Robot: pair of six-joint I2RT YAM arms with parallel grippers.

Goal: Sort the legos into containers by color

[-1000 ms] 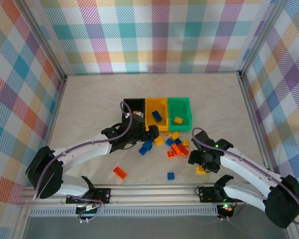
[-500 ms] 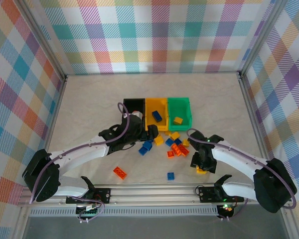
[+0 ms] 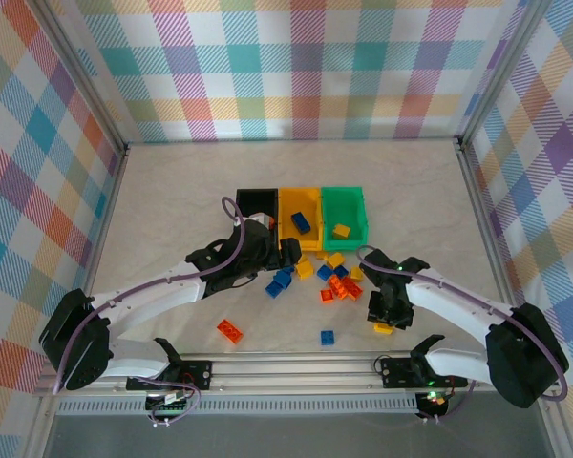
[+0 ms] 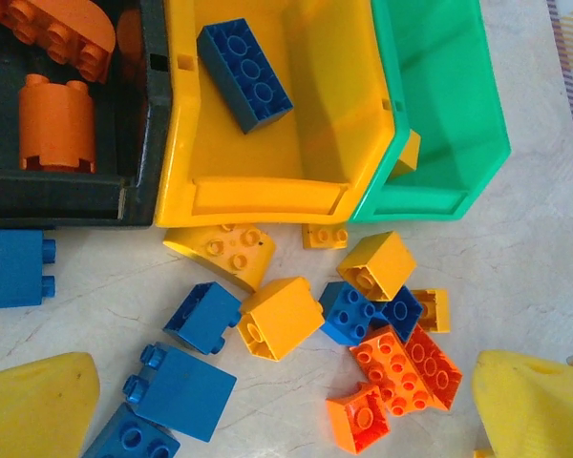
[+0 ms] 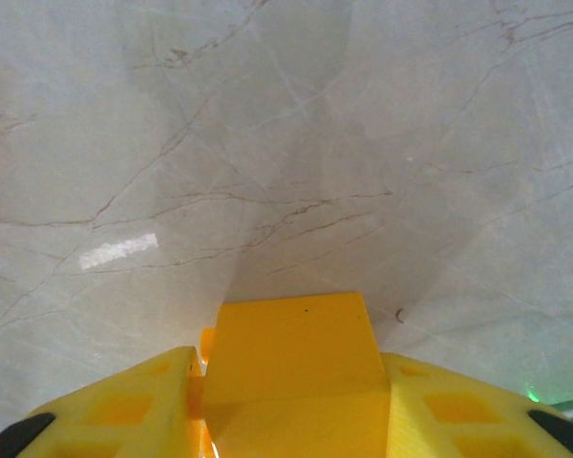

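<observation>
The pale marble table point(image 3: 172, 210) carries the containers point(image 3: 310, 200), a joined row of black, yellow and green bins at centre frame. Just below them, the left gripper point(image 4: 282, 401) hangs with its jaws spread wide and holding nothing, above the loose legos point(image 3: 336, 279). At lower right, the right gripper point(image 3: 382, 320) is clamped on one yellow lego point(image 5: 291, 353).

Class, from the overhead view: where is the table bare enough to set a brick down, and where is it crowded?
Bare: table behind the containers and out to either side of the row. Crowded: loose legos just in front of them.
</observation>
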